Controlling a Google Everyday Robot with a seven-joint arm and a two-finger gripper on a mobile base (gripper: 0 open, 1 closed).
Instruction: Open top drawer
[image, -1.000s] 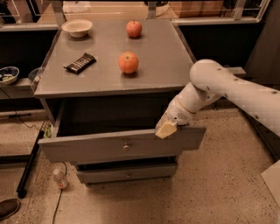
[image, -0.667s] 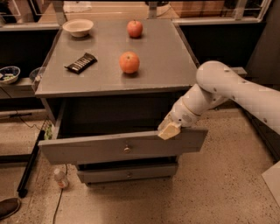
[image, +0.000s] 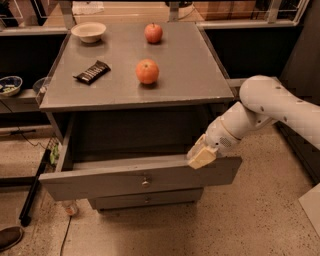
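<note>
The top drawer (image: 125, 177) of the grey cabinet stands pulled out, with its flat grey front panel, a small round centre knob (image: 145, 181) and its open box behind it. My gripper (image: 201, 156) sits at the top edge of the drawer front, right of the knob, its cream fingertips (image: 204, 158) resting over the rim. My white arm (image: 270, 107) reaches in from the right. A second drawer (image: 145, 199) shows below, closed.
The cabinet top (image: 190, 65) holds a red apple, an orange, a dark snack bar (image: 92, 71) and a white bowl (image: 88, 31). A shelf with a bowl (image: 9, 85) stands at left. A black stand leg (image: 31, 195) and a shoe (image: 10, 237) lie on the floor.
The drawer has slid slightly further out toward the camera, and my gripper and arm have moved with it toward the front right.
</note>
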